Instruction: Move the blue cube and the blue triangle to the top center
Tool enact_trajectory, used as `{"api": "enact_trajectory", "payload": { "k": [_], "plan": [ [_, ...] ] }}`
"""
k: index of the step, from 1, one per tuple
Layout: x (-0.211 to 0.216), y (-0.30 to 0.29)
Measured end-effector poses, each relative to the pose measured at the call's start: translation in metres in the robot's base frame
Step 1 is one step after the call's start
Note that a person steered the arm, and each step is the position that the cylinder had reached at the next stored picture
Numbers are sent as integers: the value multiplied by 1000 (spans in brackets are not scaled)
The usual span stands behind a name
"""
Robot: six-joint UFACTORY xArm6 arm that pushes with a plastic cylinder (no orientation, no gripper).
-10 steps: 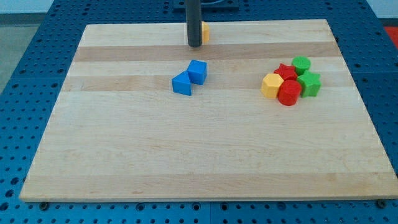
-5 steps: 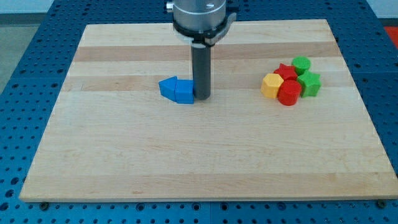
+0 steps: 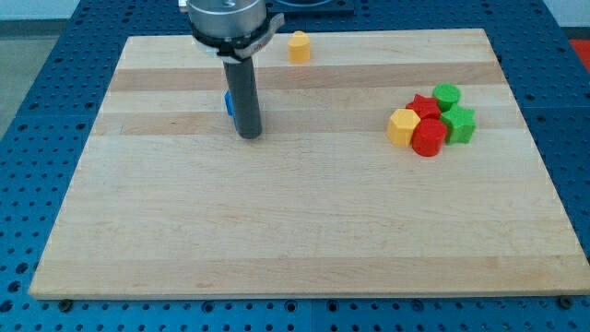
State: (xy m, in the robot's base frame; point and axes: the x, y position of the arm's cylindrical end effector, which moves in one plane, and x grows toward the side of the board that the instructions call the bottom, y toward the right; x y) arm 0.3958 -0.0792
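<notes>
My rod comes down from the view's top left of centre, and my tip (image 3: 250, 135) rests on the wooden board (image 3: 304, 231). A sliver of blue block (image 3: 229, 103) shows just left of the rod, behind it; the rod hides most of it, so I cannot tell whether it is the cube or the triangle. The other blue block is not visible and is likely hidden behind the rod.
A small orange block (image 3: 298, 46) sits near the top edge, right of the rod. At the right is a tight cluster: yellow block (image 3: 403, 126), red cylinder (image 3: 428, 137), red star (image 3: 424, 105), green cylinder (image 3: 446, 94), green star (image 3: 459, 124).
My tip has moved left and a little up across the board. The blue blocks have been pushed left and upward and are now mostly hidden behind the rod.
</notes>
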Motion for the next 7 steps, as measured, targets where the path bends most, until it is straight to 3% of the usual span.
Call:
{"api": "enact_trajectory", "payload": {
  "k": [3,7],
  "plan": [
    [-42,-62],
    [-97,-71]
  ]
}}
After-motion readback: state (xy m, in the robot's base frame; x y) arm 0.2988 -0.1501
